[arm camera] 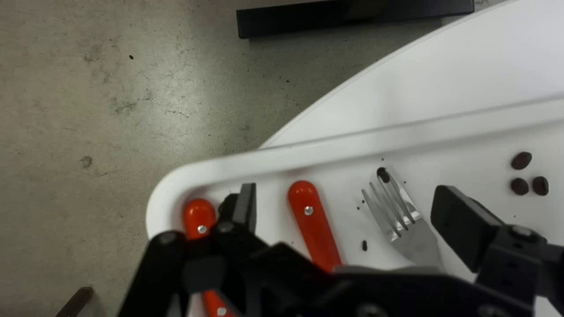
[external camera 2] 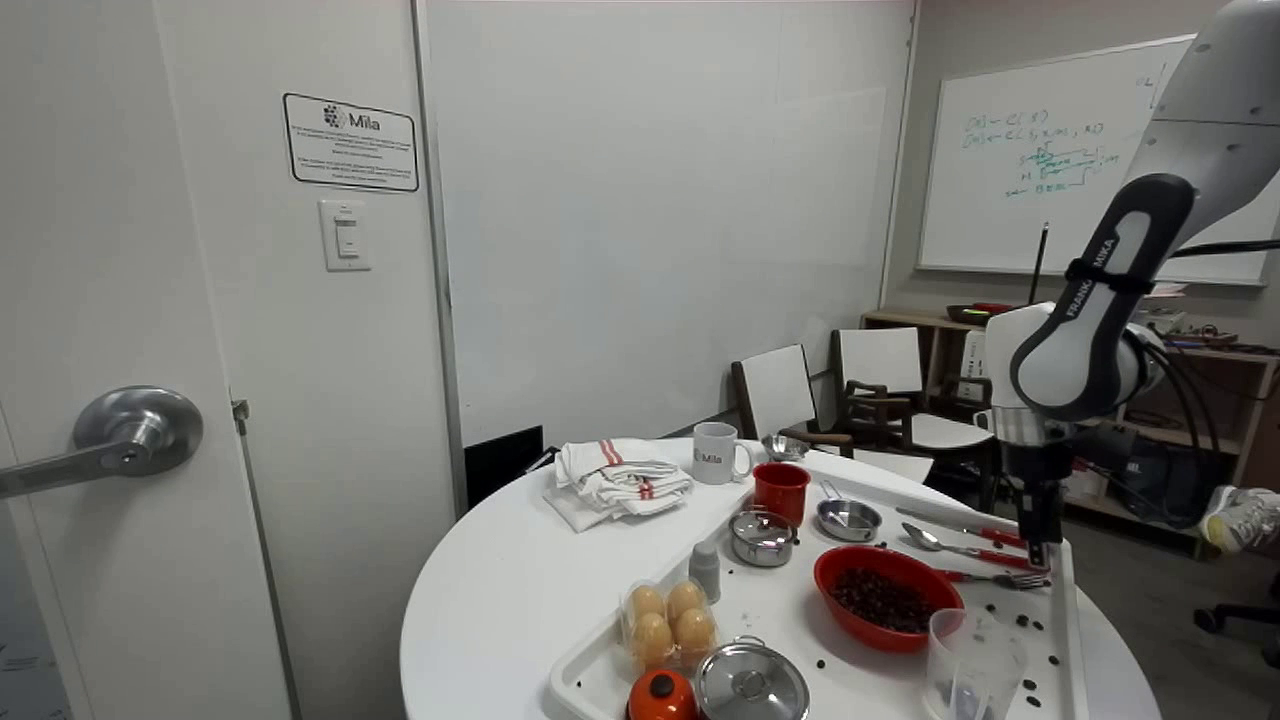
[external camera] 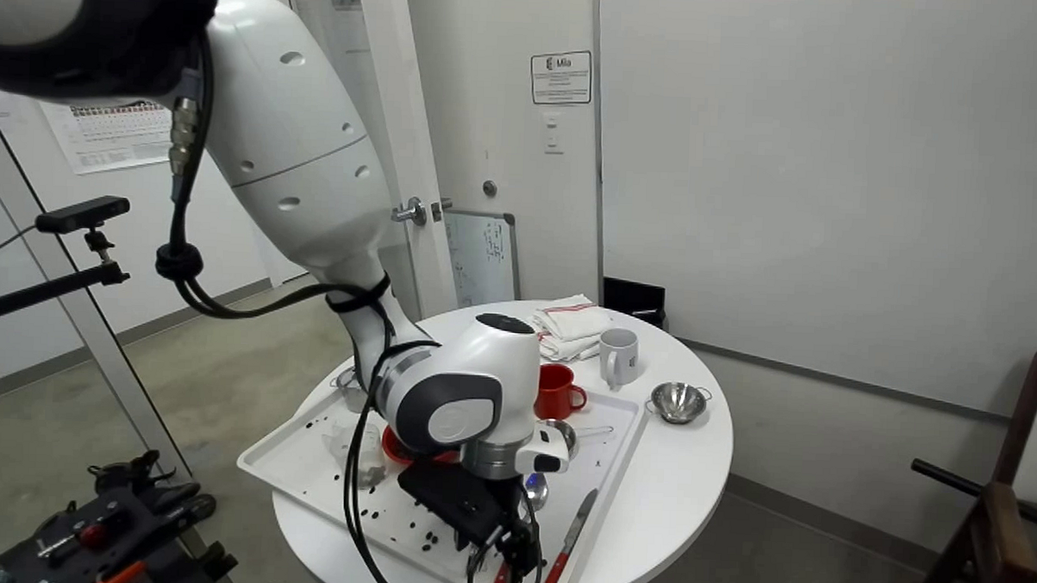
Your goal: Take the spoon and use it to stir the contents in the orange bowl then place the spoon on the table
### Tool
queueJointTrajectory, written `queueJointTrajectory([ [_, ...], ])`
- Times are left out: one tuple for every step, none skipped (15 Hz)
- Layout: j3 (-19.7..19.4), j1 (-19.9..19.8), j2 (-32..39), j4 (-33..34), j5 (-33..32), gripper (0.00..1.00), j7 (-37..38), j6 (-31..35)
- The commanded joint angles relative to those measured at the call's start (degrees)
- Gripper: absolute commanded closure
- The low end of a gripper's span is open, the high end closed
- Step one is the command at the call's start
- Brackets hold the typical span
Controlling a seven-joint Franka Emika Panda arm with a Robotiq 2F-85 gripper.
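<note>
The spoon lies on the white tray, its metal bowl (external camera 2: 921, 537) pointing away from the tray's corner. In the wrist view its red handle (arm camera: 313, 224) shows between my fingers, with its lower part hidden behind the gripper body. My gripper (arm camera: 350, 211) stands open over it, holding nothing; in an exterior view the fingertips hang just above the handle end. The orange bowl (external camera 2: 862, 634), full of dark beans (external camera 2: 880, 598), sits on the tray beside the cutlery; the arm mostly hides it in an exterior view. All this rests on the round white table (external camera 2: 480, 600).
A fork (arm camera: 416, 240) and a red-handled knife (external camera: 576, 531) flank the spoon. The tray's raised rim (arm camera: 246, 165) runs close by. Around the bowl stand a clear plastic cup (external camera 2: 970, 665), a red mug (external camera 2: 780, 490), metal pots, eggs (external camera 2: 668, 620) and scattered beans.
</note>
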Motion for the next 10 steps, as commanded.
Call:
queueJointTrajectory([
  [-1.1,0.7,0.1,2.0,-0.4,0.03,-1.8,-0.3],
  [-1.2,0.6,0.2,2.4,-0.6,0.07,-2.2,-0.3],
  [-0.9,0.0,0.1,2.6,-0.5,0.06,-3.0,-0.1],
  [-0.8,-0.5,0.1,2.9,-0.4,0.08,-3.7,-0.1],
  [-0.5,-1.0,0.2,3.1,-0.2,0.06,-4.7,-0.2],
  [-0.2,-1.5,0.4,3.4,0.0,0.07,-5.4,-0.4],
  [0.4,-2.2,0.7,3.6,0.2,0.06,-6.6,-0.4],
  [0.8,-2.7,1.0,3.7,0.4,0.04,-7.4,-0.5],
  [1.4,-3.3,1.3,3.8,0.6,0.03,-8.4,-0.5],
  [2.1,-3.9,1.6,4.0,0.8,0.03,-9.5,-0.5],
])
